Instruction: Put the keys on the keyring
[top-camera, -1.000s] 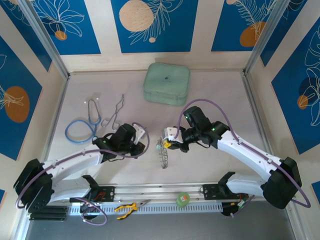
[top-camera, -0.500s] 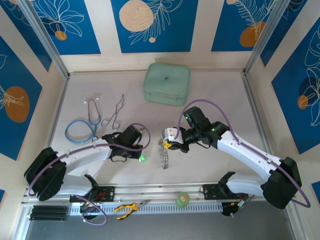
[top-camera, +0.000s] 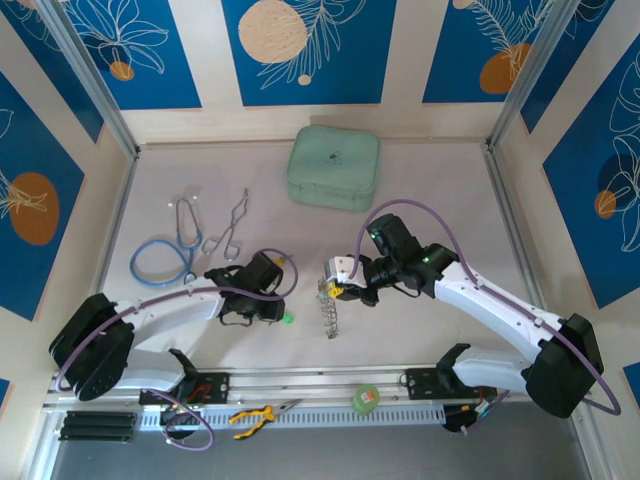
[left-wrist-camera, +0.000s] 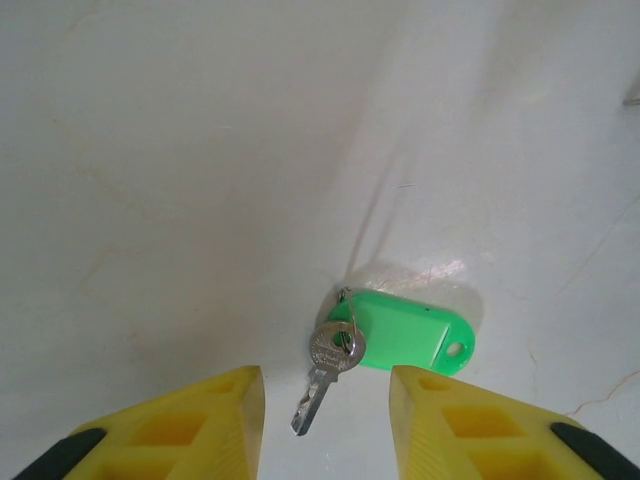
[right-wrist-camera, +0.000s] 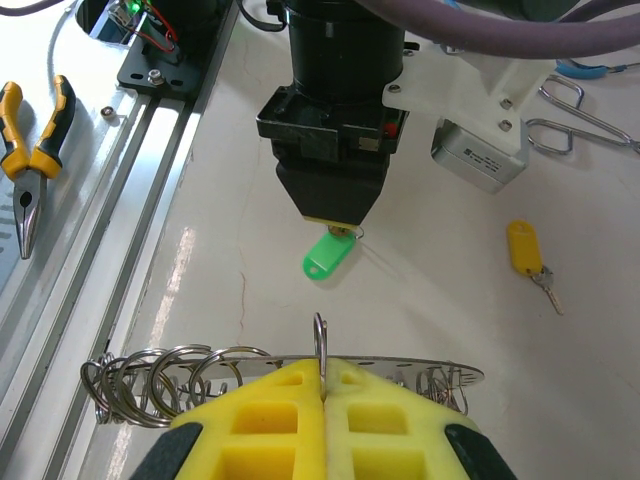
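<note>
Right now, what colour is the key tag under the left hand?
Green tag; left wrist view best.

Table (left-wrist-camera: 150, 150) smooth, glossy; green key tag (left-wrist-camera: 412, 340) glossy plastic; key (left-wrist-camera: 321, 385) shiny metal; keyring (right-wrist-camera: 420, 372) polished metal.

- Top view: above and behind the arm bases, looking down over the whole tabletop (top-camera: 440, 190).
- Left wrist: close, looking down onto the green-tagged key (left-wrist-camera: 400, 335).
- Right wrist: low, facing the left gripper (right-wrist-camera: 335, 222); both wrist views share the green-tagged key (right-wrist-camera: 328, 255).
</note>
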